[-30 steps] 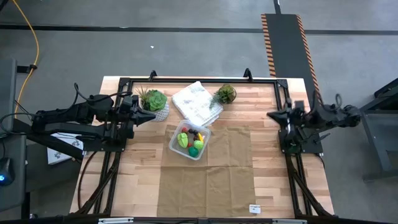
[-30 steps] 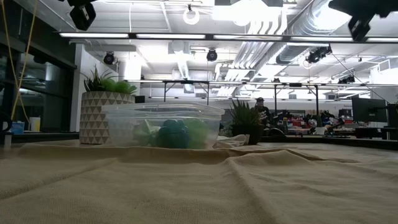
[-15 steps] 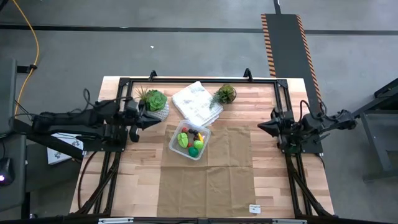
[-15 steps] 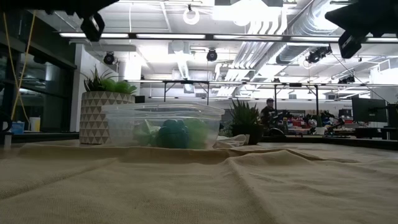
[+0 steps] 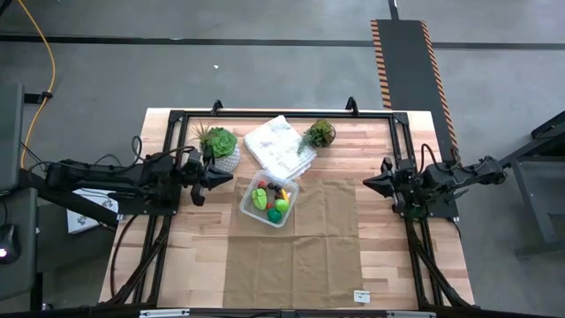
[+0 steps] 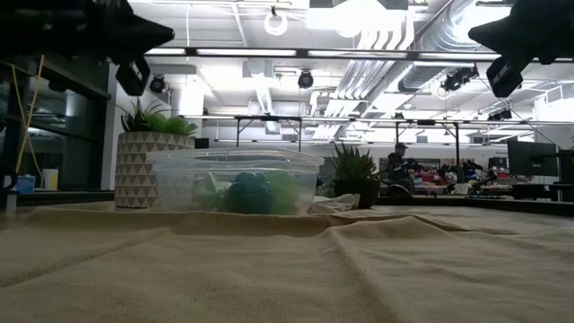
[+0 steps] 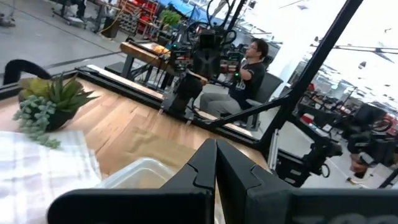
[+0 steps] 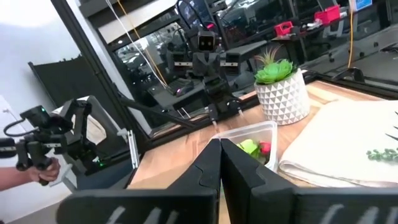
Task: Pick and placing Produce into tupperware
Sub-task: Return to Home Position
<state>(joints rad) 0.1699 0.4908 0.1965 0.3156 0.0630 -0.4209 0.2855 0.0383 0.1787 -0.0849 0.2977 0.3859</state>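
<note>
The clear square tupperware sits on a tan cloth near the table's middle, also visible in the low view. The produce lies inside it: green, red, dark and yellow pieces, with a green and a red one showing in the right wrist view. My left gripper hovers shut above the table, just left of the container. My right gripper hovers shut well to the container's right. Both point toward the container and hold nothing.
A potted plant in a white patterned pot stands close behind my left gripper. A white wrinkly cloth towel and a second small plant lie along the far side. The tan cloth spreads toward the near edge. A black frame rims the table.
My left gripper has moved toward the table's right and come down, ending beside the container's left side. My right gripper has moved toward the table's left, nearer the container. Both stayed shut. The container and produce have not moved.
</note>
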